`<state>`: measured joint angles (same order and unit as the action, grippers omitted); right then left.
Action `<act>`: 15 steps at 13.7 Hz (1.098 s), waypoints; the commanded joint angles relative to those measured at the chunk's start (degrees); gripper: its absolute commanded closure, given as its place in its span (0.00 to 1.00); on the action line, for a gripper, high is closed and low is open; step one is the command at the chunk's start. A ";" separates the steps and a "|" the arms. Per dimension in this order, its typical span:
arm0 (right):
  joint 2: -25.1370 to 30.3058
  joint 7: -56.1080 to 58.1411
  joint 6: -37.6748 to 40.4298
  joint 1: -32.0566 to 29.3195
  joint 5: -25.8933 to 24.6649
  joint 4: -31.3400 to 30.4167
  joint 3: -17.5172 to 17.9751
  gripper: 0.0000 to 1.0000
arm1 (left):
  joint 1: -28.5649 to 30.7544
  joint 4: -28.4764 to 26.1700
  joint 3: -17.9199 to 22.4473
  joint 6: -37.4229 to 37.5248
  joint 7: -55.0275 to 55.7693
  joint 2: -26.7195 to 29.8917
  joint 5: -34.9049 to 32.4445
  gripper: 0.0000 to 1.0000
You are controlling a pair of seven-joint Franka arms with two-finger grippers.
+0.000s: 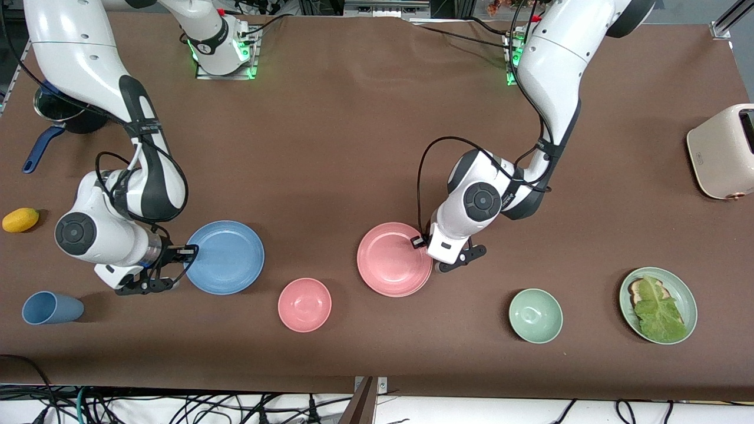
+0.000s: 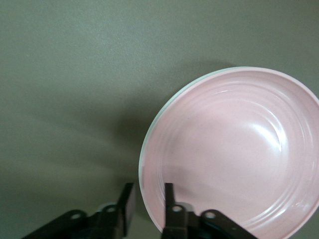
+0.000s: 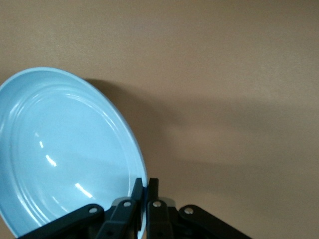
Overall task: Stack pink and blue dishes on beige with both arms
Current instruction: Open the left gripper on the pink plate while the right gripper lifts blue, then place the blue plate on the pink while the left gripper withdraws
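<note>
The light blue plate point(image 1: 230, 257) lies toward the right arm's end of the table. My right gripper point(image 1: 188, 252) is shut on its rim at the side nearest that arm; the right wrist view shows the blue plate point(image 3: 60, 149) with the gripper point(image 3: 147, 185) pinching its edge. The pink plate point(image 1: 392, 259) sits mid-table. My left gripper point(image 1: 435, 266) is low at its edge, open. In the left wrist view the gripper point(image 2: 149, 193) straddles the pink plate point(image 2: 234, 149), one finger over it and one outside. A thin pale edge point(image 2: 160, 110) shows under the pink rim.
A pink bowl point(image 1: 304, 304) and a green bowl point(image 1: 535, 315) stand nearer the front camera. A green plate with lettuce point(image 1: 683, 291) and a toaster point(image 1: 723, 151) are at the left arm's end. A blue cup point(image 1: 52, 308), lemon point(image 1: 20, 219) and pot point(image 1: 62, 115) are at the right arm's end.
</note>
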<state>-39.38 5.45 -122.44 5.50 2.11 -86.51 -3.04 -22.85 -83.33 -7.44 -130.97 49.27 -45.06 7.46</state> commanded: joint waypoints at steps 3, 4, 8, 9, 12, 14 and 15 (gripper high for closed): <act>1.23 0.44 4.39 0.30 0.88 1.26 0.93 1.00 | 0.00 2.12 0.50 0.45 0.04 -0.39 -1.40 0.01; 2.20 0.35 6.06 0.39 0.88 1.26 1.63 1.00 | 0.09 2.21 0.67 1.24 -1.27 0.40 -1.92 0.01; 5.36 -1.13 8.62 0.48 1.67 1.26 4.09 1.00 | 1.93 2.30 1.99 10.63 -10.05 5.58 -3.51 0.01; 5.81 -2.53 9.32 0.48 1.76 1.26 5.32 1.00 | 2.63 2.30 1.99 12.48 -11.90 6.72 -3.51 0.01; 6.42 -9.99 10.03 0.57 1.76 1.26 9.44 1.00 | 5.09 2.30 2.08 19.15 -18.31 10.33 -3.51 0.00; 6.42 -15.53 9.85 0.74 1.50 1.26 12.43 1.00 | 7.20 2.30 2.08 23.03 -22.36 12.79 -3.51 0.00; 6.34 -18.16 9.85 1.70 1.32 1.26 13.23 1.00 | 8.16 2.39 2.08 24.78 -24.29 13.58 -3.51 0.00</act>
<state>-33.71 -8.17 -113.25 6.66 3.14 -84.96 8.22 -16.35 -80.17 -5.15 -109.44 29.06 -34.10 5.14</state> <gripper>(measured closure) 0.947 0.000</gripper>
